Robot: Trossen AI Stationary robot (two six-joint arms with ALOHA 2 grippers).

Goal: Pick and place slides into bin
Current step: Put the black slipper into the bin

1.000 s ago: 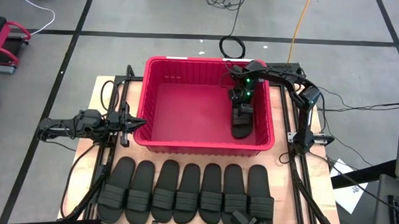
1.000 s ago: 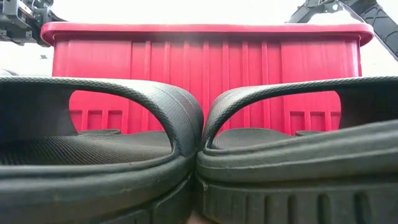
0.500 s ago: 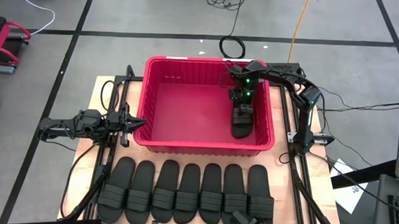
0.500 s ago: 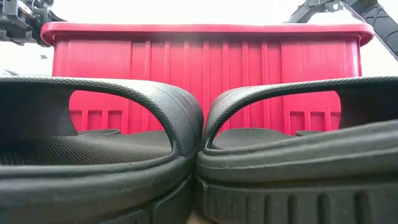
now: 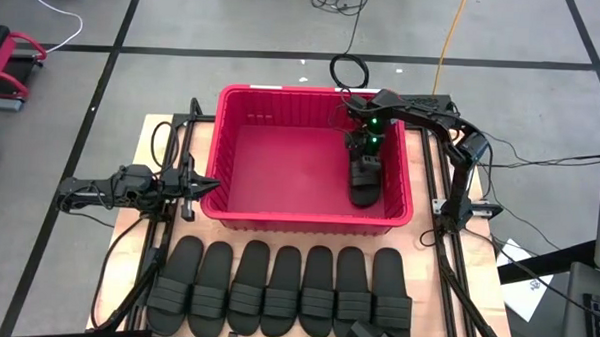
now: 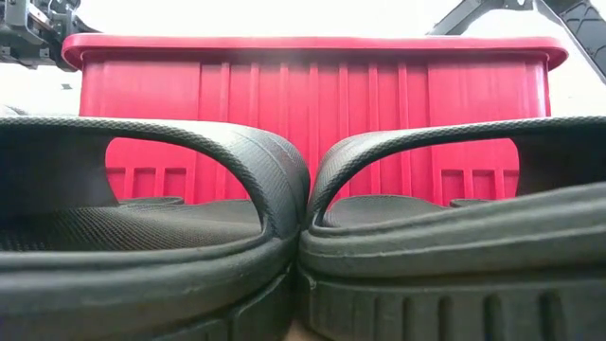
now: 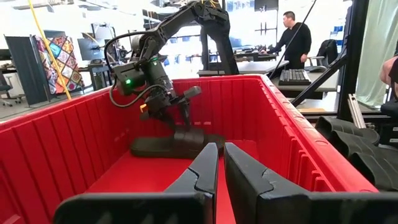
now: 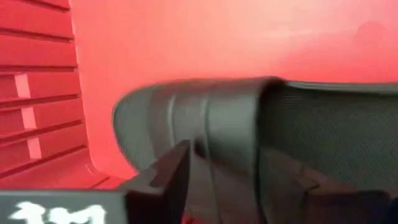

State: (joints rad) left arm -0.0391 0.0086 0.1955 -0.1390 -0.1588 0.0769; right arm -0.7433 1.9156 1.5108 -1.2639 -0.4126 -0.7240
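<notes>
Nearest the low camera, seven black rubber slide sandals with wide ribbed straps lie in a row, sides touching, along the near edge of the wooden counter; two of them fill the low view, straps meeting in the middle. Behind that row stands the large rectangular red plastic bin with ribbed walls and a rolled rim. The left gripper hovers just outside the bin's left wall at about rim height, pointing into it; its two dark fingers are drawn nearly together with only a thin gap between them and nothing held. Inside the bin, well across from those fingers, an eighth black sandal lies flat on the bin floor beside the right wall, lengthwise toward the near wall. The right gripper reaches down into the bin over the far end of that sandal, above its strap; in the left wrist view its fingers stand spread apart, just above the strap rather than clamped on it, and the sandal rests on the bin floor on its own. Far beyond the counter, a person stands at a desk in the room.
</notes>
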